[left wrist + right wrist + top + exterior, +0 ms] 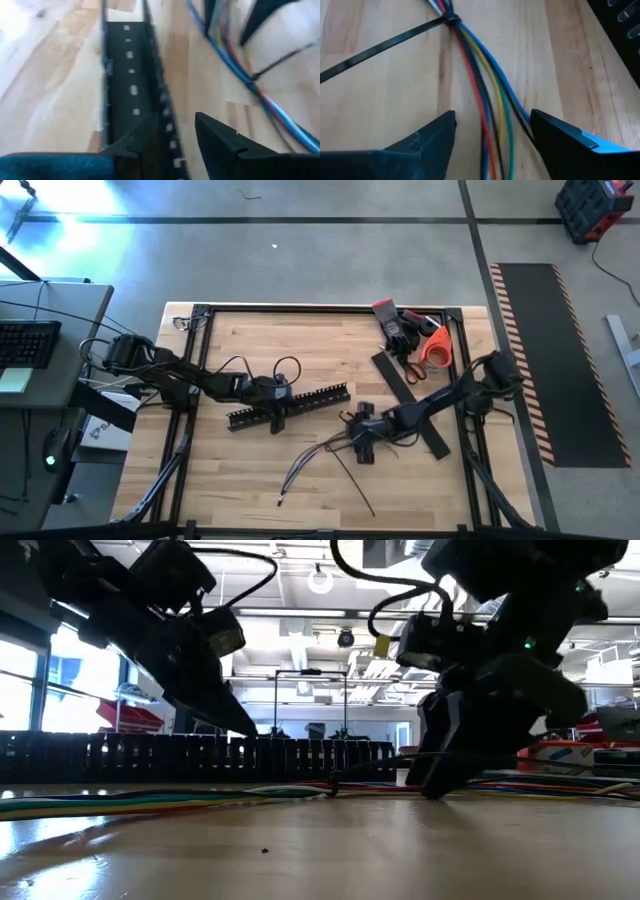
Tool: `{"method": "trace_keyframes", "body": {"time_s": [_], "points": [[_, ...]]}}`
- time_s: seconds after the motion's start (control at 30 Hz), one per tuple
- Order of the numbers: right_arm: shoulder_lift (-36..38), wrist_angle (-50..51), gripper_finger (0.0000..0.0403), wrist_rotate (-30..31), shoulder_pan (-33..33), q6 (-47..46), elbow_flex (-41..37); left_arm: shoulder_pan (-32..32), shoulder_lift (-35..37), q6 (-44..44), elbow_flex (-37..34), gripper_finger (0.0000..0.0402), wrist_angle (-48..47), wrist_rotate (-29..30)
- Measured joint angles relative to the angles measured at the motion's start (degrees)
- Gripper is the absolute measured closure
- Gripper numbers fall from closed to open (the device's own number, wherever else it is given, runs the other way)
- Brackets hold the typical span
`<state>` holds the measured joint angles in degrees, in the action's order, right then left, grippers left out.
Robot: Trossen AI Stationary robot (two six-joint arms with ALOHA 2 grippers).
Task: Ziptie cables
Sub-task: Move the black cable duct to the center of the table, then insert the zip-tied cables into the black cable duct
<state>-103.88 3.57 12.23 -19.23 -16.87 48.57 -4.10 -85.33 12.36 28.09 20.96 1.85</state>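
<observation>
The right gripper (pixel 492 137) hangs low with jaws apart, straddling the cables (pixel 485 100), which lie on the table (pixel 250 480) just beside the slotted duct (pixel 290 405). A black ziptie (pixel 380 47) already circles the bundle; likely next comes gripping its tail to cinch. The left gripper (pixel 167 137), fingers partly open, hovers above the duct. No writing is legible

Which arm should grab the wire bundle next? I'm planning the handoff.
Probably the right: its open hand straddles the bundle of thin coloured wires just below the black ziptie. The left hand is open over the black slotted duct, beside the wires.
</observation>
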Motion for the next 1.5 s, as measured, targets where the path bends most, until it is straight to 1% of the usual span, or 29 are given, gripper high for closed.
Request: {"method": "trace_keyframes", "body": {"time_s": [0.1, 0.17, 0.23, 0.33, 0.43, 0.5, 0.6, 0.7, 0.8, 0.87, 1.0, 1.07, 1.23, 1.37, 1.5], "points": [[0.0, -1.6, 0.0179, -2.2, 1.2, 0.5, -1.1, -2.4, 0.2, -2.1, 2.1, 0.0282, 0.0, -1.6], [0.0, -1.7, 0.0204, -3.3, 1.6, 0.6, -1.4, -5.4, 0.3, -4.7, 4.0, 0.0283, -1.3, -0.4], [0.0, -1.3, 0.0235, -4.3, 1.8, 0.7, -1.4, -8.8, 0.3, -6.8, 6.5, 0.0287, -5.6, 3.8], [-0.1, -1.0, 0.0292, -5.4, 1.4, -0.1, -1.4, -14.7, 0.3, -7.4, 10.8, 0.0294, -14.9, 12.1], [-0.1, -1.0, 0.0355, -5.8, 0.7, -1.2, -1.4, -20.0, 0.3, -2.0, 13.4, 0.0302, -22.1, 18.6], [-0.2, -1.1, 0.0388, -5.1, -0.4, -1.6, -1.4, -22.9, 0.3, 4.0, 13.8, 0.0305, -22.9, 19.7], [0.2, 1.0, 0.0393, -2.1, -2.1, -3.7, 0.3, -26.2, 0.1, 13.3, 13.7, 0.0306, -23.1, 20.3], [1.1, 7.2, 0.0400, -1.0, -3.7, -4.5, 3.4, -28.9, -1.2, 19.6, 13.7, 0.0306, -20.7, 24.0], [2.5, 12.7, 0.0401, 0.9, -5.1, -4.8, 8.4, -30.2, -4.5, 20.1, 13.7, 0.0304, -14.8, 28.7], [3.3, 16.2, 0.0402, 3.9, -5.8, -4.8, 11.7, -30.1, -7.6, 18.6, 13.7, 0.0297, -8.2, 29.6], [3.3, 21.8, 0.0402, 8.2, -7.1, -5.2, 17.3, -28.6, -14.3, 14.9, 13.7, 0.0272, 3.4, 28.8], [3.3, 23.1, 0.0402, 9.1, -7.5, -4.9, 19.5, -27.8, -16.8, 14.1, 13.8, 0.0258, 6.6, 28.9], [3.3, 23.9, 0.0403, 9.3, -7.9, -4.3, 20.5, -25.8, -21.3, 15.8, 15.1, 0.0231, 3.9, 28.5], [3.3, 23.2, 0.0403, 8.3, -7.9, -4.8, 19.7, -24.5, -23.7, 17.8, 16.2, 0.0222, 3.2, 24.1], [3.3, 22.7, 0.0403, 8.2, -7.9, -5.2, 19.2, -23.1, -25.8, 19.7, 17.0, 0.0221, 3.5, 20.7]]}}
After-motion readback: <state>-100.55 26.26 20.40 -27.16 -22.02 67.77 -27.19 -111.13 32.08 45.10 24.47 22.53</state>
